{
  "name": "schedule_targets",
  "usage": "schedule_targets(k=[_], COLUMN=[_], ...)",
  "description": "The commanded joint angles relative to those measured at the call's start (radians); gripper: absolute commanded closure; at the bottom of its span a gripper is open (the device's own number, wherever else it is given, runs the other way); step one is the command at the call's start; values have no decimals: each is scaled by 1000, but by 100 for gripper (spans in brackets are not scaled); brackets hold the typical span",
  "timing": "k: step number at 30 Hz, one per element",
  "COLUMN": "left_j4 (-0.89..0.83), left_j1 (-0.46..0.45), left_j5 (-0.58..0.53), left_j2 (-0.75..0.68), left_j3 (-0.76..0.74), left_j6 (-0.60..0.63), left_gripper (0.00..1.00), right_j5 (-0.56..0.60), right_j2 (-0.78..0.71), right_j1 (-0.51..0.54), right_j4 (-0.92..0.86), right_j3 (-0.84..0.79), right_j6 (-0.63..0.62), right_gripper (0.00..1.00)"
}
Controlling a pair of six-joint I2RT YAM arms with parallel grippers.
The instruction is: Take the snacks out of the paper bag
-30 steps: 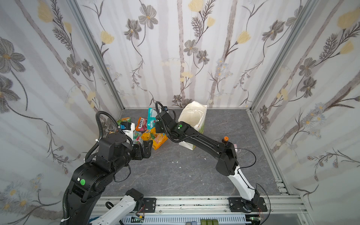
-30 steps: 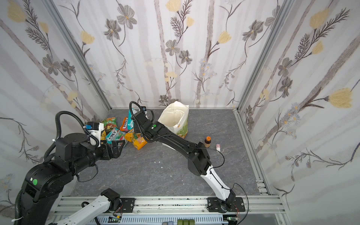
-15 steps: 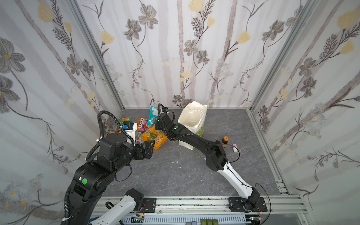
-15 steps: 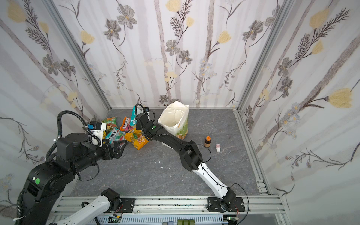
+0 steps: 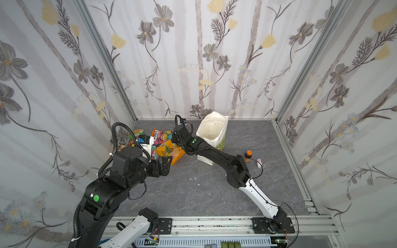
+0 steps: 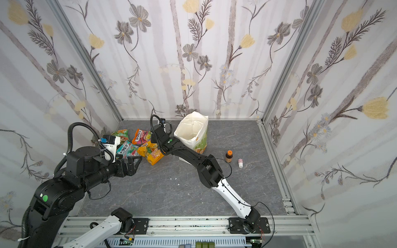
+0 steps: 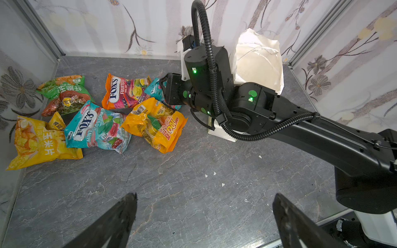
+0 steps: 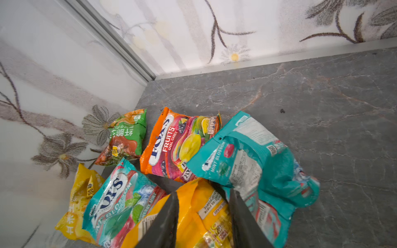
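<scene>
Teal pkt [image 8: 257,163] beside R claw [image 8: 204,193], jaws parted

I am 2 arms, mostly matte black. My left arm [image 5: 126,169] is blocky, with a round green sticker [image 5: 96,197] on its big casing and a ribbed black hose [image 6: 69,139] looping above it. A white camera mount [image 5: 149,142] with a blue part sits at the wrist. My right arm [image 5: 214,153] wears the same black shells — green stickers [image 7: 252,93], small green lights [image 7: 194,70], its own ribbed hose [image 7: 206,32] — then a white lower link [image 5: 257,193] with a thin black wire along it. It stands on a black base plate [image 5: 271,225] dotted with screws. My left fingers [image 7: 126,212] are dark, tapered and scuffed; my right fingers [image 8: 165,219] are dark grey wedges.
</scene>
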Motion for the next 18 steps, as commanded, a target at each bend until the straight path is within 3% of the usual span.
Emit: schedule_targets(k=[1, 4, 7, 13, 18], left_j4=[41, 60, 125, 307, 500], left_j1=[1, 2, 2, 2, 3], left_j5=[5, -36, -156, -402, -549], left_j2=[-1, -12, -54, -145, -231], left_j3=[-11, -39, -114, -359, -599], left_j6=[-5, 5, -15, -21, -24], left_gripper=[0, 0, 0, 0, 0], right_j5=[-40, -57, -53, 74, 270], right_j2=[-104, -218, -389, -894, -1334], right_j1=[12, 48, 89, 121, 108], right_j4=[20, -37, -75, 11, 160], right_j3=[7, -4, -120, -743, -1312], right_j6=[-36, -108, -173, -173, -172], right_gripper=[63, 58, 51, 39, 20])
